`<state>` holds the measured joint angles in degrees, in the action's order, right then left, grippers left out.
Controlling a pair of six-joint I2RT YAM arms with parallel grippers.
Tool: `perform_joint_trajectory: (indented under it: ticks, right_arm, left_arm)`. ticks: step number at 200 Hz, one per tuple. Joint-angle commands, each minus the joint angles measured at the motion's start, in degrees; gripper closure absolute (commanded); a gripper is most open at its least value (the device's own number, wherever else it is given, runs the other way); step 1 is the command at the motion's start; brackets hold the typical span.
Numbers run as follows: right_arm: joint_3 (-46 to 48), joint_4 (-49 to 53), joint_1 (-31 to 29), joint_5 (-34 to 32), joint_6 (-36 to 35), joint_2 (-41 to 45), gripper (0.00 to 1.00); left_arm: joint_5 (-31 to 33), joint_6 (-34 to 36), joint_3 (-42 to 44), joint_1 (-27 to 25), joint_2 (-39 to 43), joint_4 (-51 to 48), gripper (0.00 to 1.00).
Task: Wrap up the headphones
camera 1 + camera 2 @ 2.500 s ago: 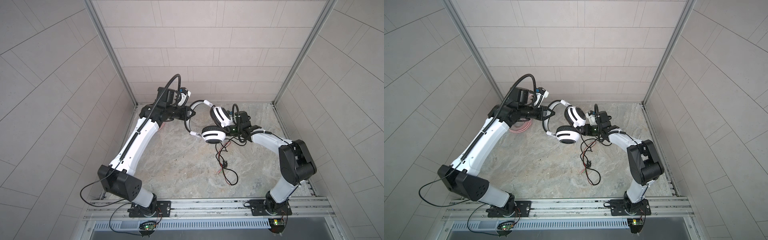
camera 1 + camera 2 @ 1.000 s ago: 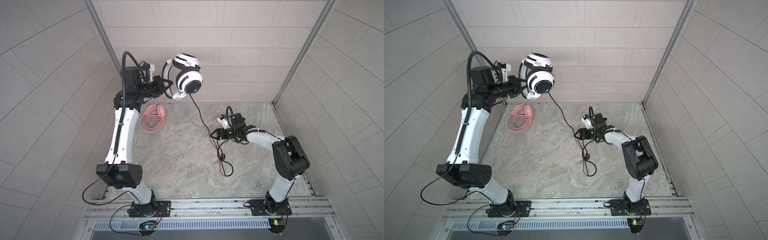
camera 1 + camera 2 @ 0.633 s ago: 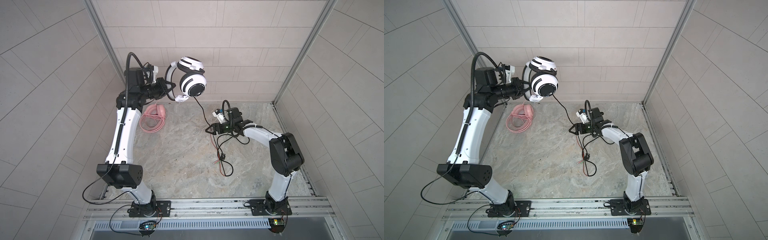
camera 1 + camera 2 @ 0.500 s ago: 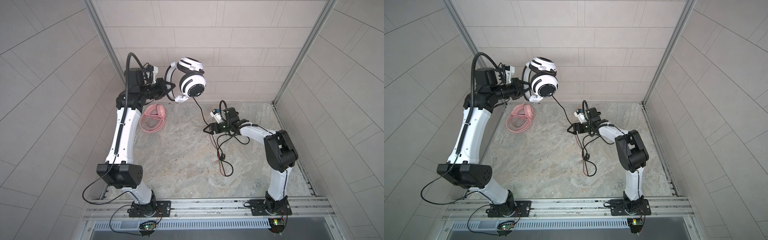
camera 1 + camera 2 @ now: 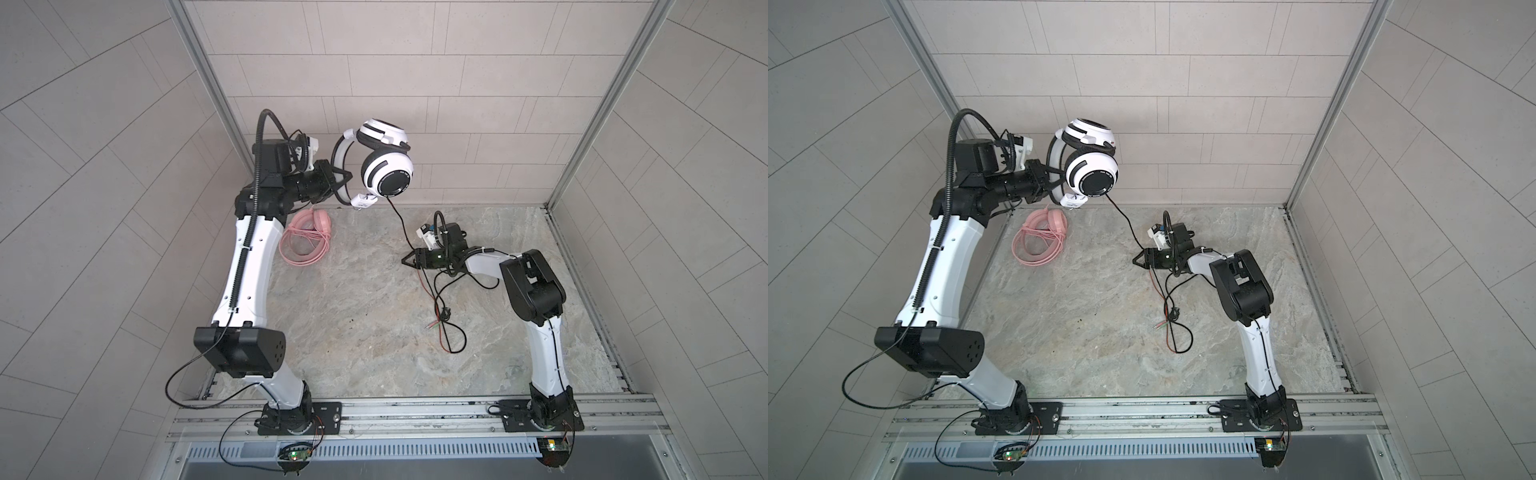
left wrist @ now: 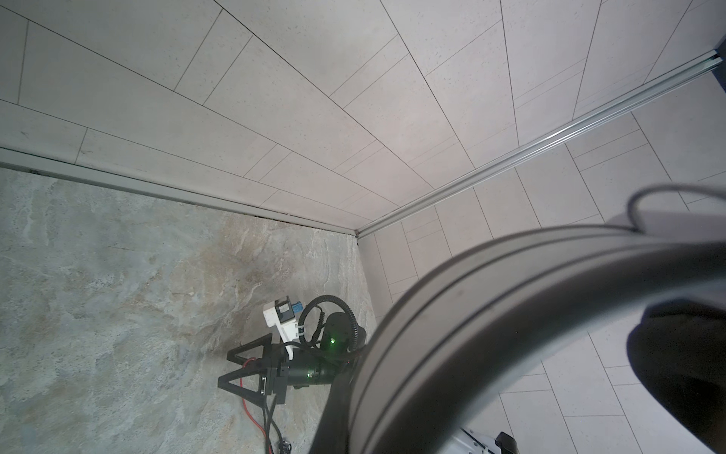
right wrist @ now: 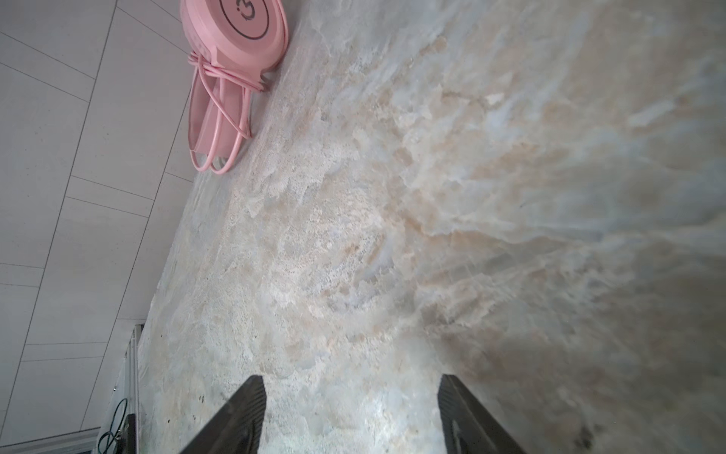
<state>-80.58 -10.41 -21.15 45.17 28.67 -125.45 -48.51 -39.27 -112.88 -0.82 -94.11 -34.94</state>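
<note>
left wrist — headband [image 6: 491,314] blurred, close-up | right wrist — pink headphones [image 7: 235,35] and right fingers [image 7: 235,420] cut by edges

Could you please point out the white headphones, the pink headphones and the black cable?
white headphones [image 5: 388,176]: in a top view, lower ear cup.
pink headphones [image 7: 235,27]: right wrist view, ear cup.
black cable [image 5: 401,224]: in a top view, hanging stretch.

Glossy plastic headphones [image 5: 376,176], matt marbled tabletop [image 5: 353,332]
</note>
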Motion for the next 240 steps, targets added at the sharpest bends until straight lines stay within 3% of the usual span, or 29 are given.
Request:
perform_joint_trajectory:
  ticks: [1,72,147,181,240]
  right_arm:
    - [0.68,-4.62,-1.08,0.59,3.44,-1.38,0.42]
    - [13.4,-6.42,-1.62,-0.92,2.97,5.1,1.0]
    - [25.25,2.77,-3.27,-7.1,-3.87,19.83,1.0]
    - [27.16,9.09,-5.32,-11.38,-7.56,25.74,1.0]
    - [29.25,16.38,-7.42,-17.42,-11.02,33.01,1.0]
  left_arm:
    - [-3.41,-4.57,-0.38,-0.31,0.6,5.96,1.0]
    - [1.92,-4.9,2.48,-0.27,0.85,9.8,1.0]
    - [8.17,-4.26,5.55,-0.2,1.61,11.7,1.0]
    - [13.14,-4.33,6.78,0.26,3.17,12.76,1.0]
    - [15.49,-2.7,8.89,1.54,3.28,11.1,1.0]
